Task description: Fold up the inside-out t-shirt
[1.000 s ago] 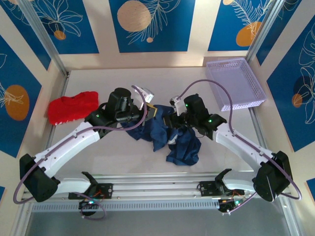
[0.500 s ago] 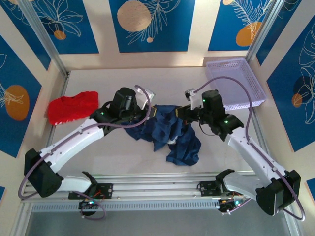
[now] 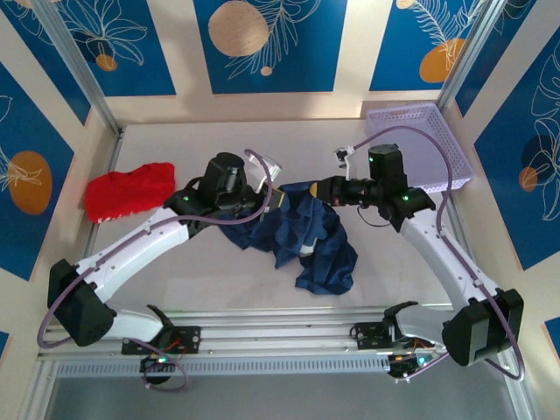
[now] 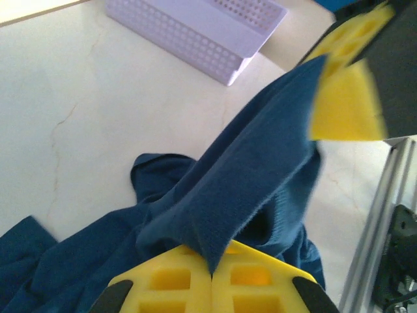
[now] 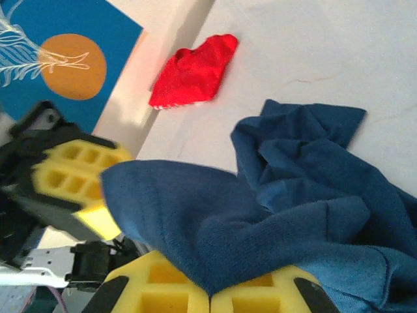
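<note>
Navy t-shirt (image 3: 306,241) bunched at mid-counter (image 3: 289,149), one edge lifted and drawn into a taut band between the two arms. The left pincer (image 4: 212,279) is clamped on one end of that band and the right pincer (image 5: 208,293) on the other. The held stretch runs side to side, while the loose bulk lies on the near side of both, toward the bases and a little closer to the right arm. A red garment (image 3: 129,190) lies well apart at left — a lilac basket (image 3: 420,149) sits at far right
</note>
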Robot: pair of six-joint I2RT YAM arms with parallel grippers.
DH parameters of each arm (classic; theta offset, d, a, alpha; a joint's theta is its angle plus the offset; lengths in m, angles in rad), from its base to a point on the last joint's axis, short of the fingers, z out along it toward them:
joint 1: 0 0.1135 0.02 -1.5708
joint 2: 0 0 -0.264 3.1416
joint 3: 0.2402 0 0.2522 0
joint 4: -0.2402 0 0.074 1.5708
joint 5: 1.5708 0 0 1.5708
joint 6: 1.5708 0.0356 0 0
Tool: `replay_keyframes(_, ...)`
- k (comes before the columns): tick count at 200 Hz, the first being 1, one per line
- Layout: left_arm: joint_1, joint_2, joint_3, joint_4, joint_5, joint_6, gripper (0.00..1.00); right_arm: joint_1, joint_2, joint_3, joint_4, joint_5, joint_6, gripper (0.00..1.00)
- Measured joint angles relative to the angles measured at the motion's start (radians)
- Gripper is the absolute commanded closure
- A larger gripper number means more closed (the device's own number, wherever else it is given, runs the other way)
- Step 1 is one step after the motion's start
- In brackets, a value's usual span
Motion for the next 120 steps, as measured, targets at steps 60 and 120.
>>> replay_keyframes(60,0.000,-0.054,0.000,0.039,0.011,-0.031,1.00,0.069,0.024,0.020,-0.111,0.228,-0.063,0.82)
replay_keyframes(120,0.000,-0.053,0.000,0.037,0.003,-0.046,1.00,0.158,0.002,0.025,-0.172,0.451,-0.170,0.68)
